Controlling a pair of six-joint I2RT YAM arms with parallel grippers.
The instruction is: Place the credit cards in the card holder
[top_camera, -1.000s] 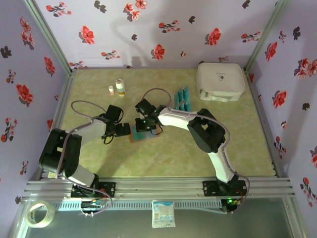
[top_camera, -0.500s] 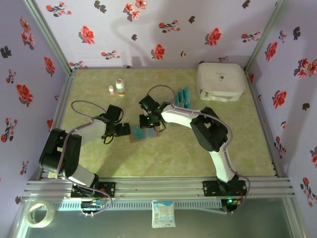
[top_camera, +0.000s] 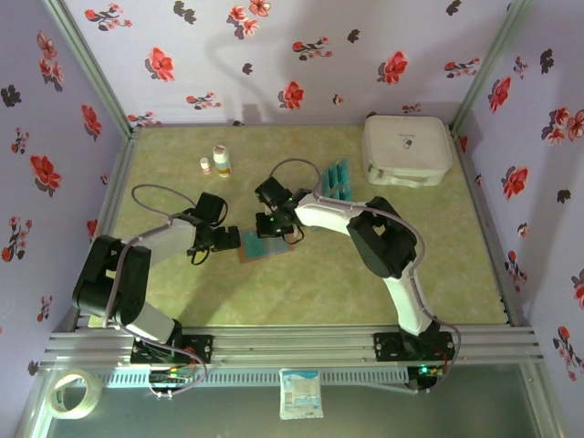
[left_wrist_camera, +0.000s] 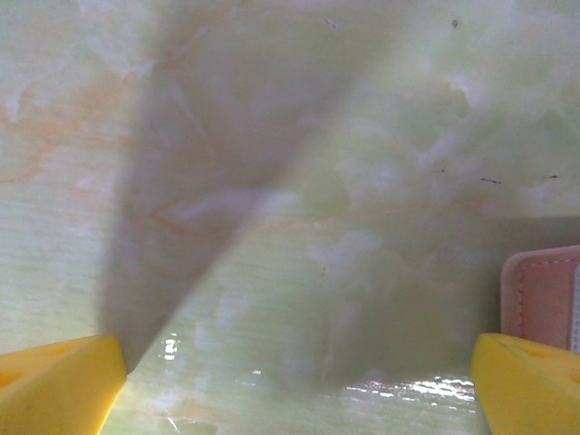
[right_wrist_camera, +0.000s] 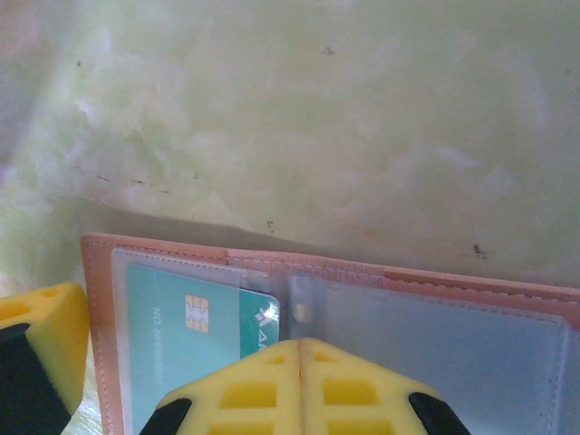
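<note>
The holder (top_camera: 260, 248) lies open on the table (top_camera: 319, 292), left of the middle, between the two grippers. In the right wrist view its rim is reddish-brown with a stitched edge, and its inside is clear pockets over grey-blue. A teal card (right_wrist_camera: 186, 340) with a gold chip sits in the left pocket, its lower part cut off by the frame.

The right gripper (right_wrist_camera: 300, 367) hangs over the holder's fold, its fingers pressed together with nothing seen between them, and it covers the lower middle of the pockets. The left gripper (left_wrist_camera: 290, 390) is just beside the holder's left edge, jaws spread wide over bare table. A pink-brown corner of the holder shows by its right finger.

From above, the right arm hides part of the holder. Behind it, well apart, more cards (top_camera: 336, 182) are ranged in a row. A white case (top_camera: 406, 150) lies at the far right, and two small bottles (top_camera: 221, 161) stand at the far left.
</note>
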